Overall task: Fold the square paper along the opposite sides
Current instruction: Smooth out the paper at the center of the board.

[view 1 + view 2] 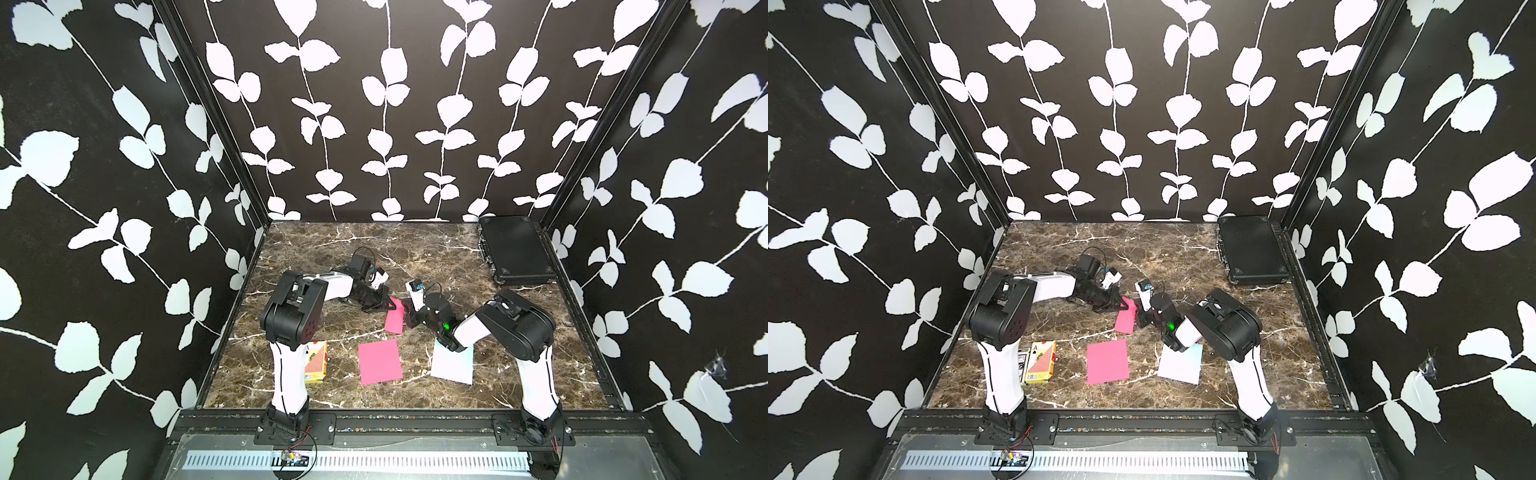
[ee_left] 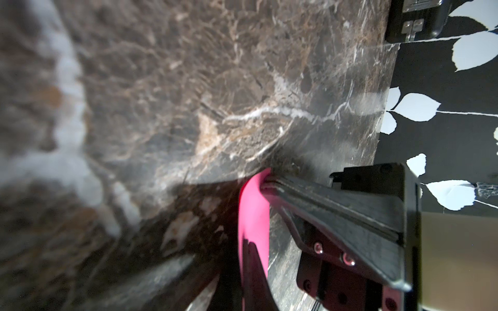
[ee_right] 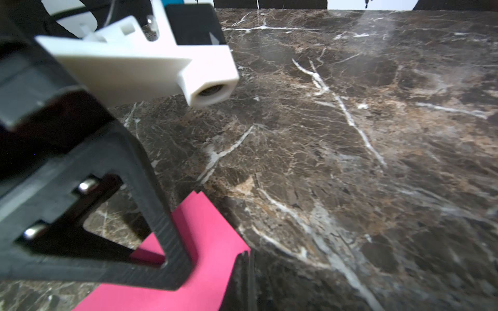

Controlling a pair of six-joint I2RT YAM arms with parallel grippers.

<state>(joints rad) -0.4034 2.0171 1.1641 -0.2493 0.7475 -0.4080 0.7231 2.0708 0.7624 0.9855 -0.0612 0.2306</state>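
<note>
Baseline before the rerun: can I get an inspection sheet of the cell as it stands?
Surface: marble table, no spills seen.
Job's things: folded paper, pink, mid-table between the claws; two layers, edges nearly matched.
Clutter: pink sheet lying flat, white sheet partly hidden by the right arm, card box at the front; black case in a back corner.
Grippers: left claw shut, tip on the folded paper; right claw shut, beside its edge.
Cables: loops at both wrist cameras, clear of the paper; loose wires at the left arm's base.
Surroundings: leaf-print walls on three sides.
</note>
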